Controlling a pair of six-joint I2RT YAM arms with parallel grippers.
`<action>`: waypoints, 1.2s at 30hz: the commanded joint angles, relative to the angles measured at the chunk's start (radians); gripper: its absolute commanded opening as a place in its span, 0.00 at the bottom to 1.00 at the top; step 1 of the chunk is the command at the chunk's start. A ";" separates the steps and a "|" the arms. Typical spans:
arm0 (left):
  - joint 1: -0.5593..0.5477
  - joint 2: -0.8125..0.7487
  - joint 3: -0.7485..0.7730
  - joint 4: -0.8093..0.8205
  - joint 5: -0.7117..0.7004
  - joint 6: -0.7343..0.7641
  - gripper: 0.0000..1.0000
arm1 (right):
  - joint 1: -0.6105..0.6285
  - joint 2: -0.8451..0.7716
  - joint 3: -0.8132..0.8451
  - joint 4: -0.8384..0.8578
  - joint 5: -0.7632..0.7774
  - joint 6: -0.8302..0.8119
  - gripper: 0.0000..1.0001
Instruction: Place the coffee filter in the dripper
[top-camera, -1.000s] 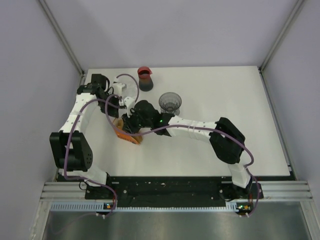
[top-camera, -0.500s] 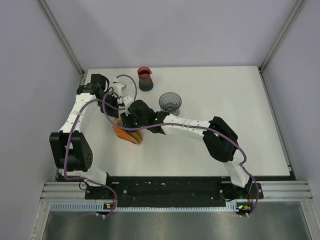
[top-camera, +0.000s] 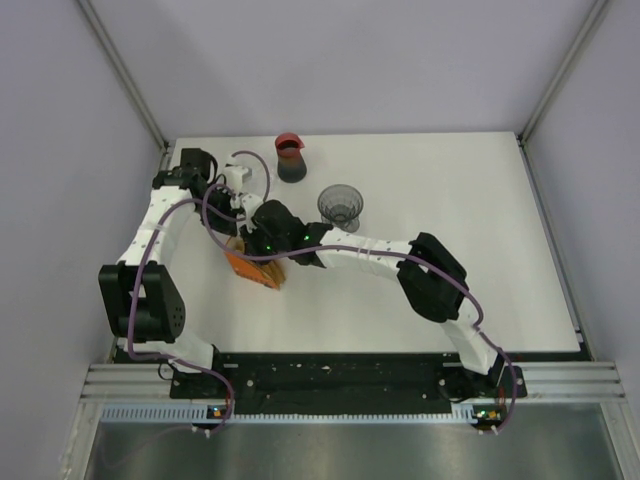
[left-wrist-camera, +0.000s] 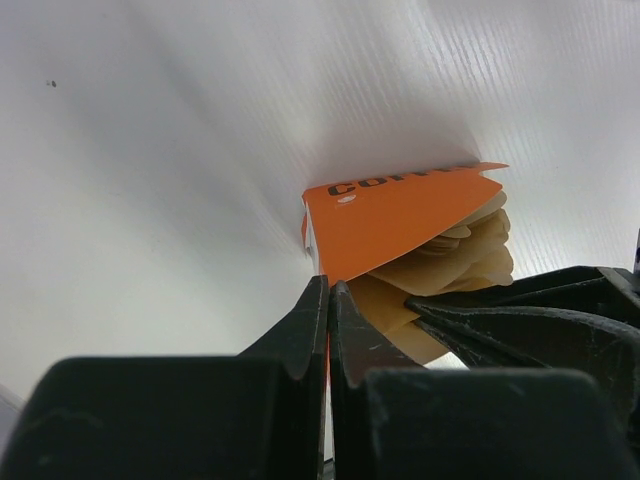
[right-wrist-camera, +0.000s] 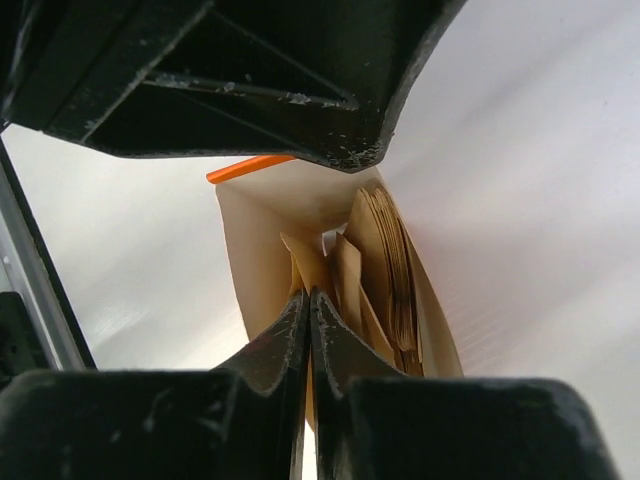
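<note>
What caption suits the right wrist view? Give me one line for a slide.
Right jaws pinch one tan coffee filter inside the open orange filter box, the remaining stack alongside.

The filter box (top-camera: 252, 270) sits left of centre on the counter (top-camera: 450, 200), dripper (top-camera: 340, 205) behind-right of it, jug (top-camera: 290, 158) further back.

You look down on a white desk (top-camera: 450, 200) whose surface shows fine ribbing close up, lit evenly so that only soft shadows fall on it. On three sides of it you have plain, pale lilac-grey walls (top-camera: 350, 60), met at the far corners by slanting aluminium posts (top-camera: 124, 75). Along your near edge a black mounting plate (top-camera: 350, 372) sits on a silver extruded rail (top-camera: 570, 382), and below that lies a sheet of brushed grey metal (top-camera: 350, 450).
</note>
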 joint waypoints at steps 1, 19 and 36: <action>-0.005 -0.011 -0.009 -0.024 0.018 0.012 0.00 | 0.007 0.003 0.046 -0.028 -0.004 -0.023 0.00; -0.004 0.002 0.013 -0.025 0.011 0.001 0.00 | 0.007 -0.254 -0.091 0.016 -0.049 -0.054 0.00; -0.004 -0.030 0.255 -0.122 0.184 0.003 0.70 | -0.098 -0.593 -0.201 -0.077 -0.161 0.037 0.00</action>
